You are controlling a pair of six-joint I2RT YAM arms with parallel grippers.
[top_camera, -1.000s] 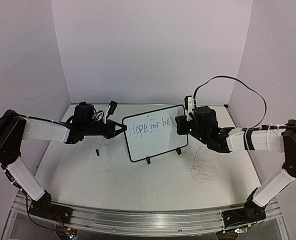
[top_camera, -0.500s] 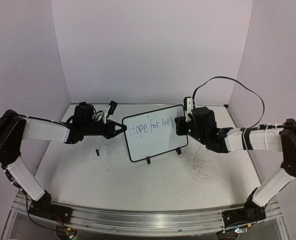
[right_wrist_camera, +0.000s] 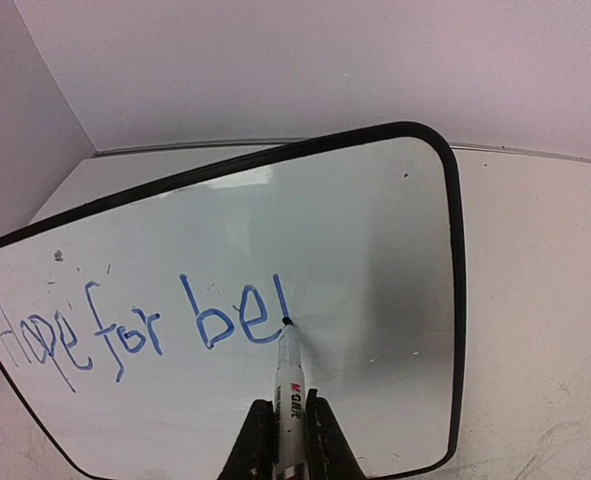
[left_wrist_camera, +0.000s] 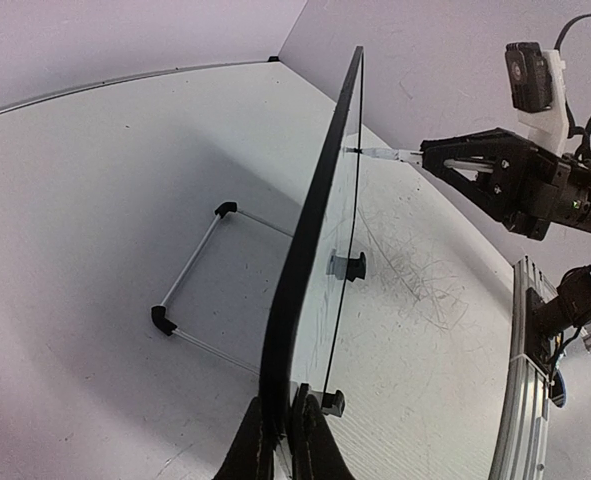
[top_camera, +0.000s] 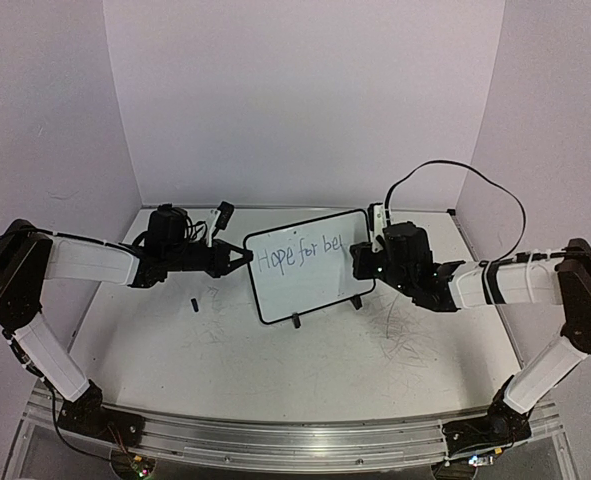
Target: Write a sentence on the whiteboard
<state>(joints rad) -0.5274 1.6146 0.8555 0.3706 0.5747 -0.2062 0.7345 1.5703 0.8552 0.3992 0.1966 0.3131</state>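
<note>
Jaws closed on both sides.
My left gripper [top_camera: 243,258] and right gripper [top_camera: 361,262] point inward, facing each other at similar height.

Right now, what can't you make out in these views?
Top view: right tool hides the marker.
Left wrist: board edge-on, writing unreadable.
Right wrist: picture edge cuts off board's upper left.
Top view: black bit left of board, too small to name.
</note>
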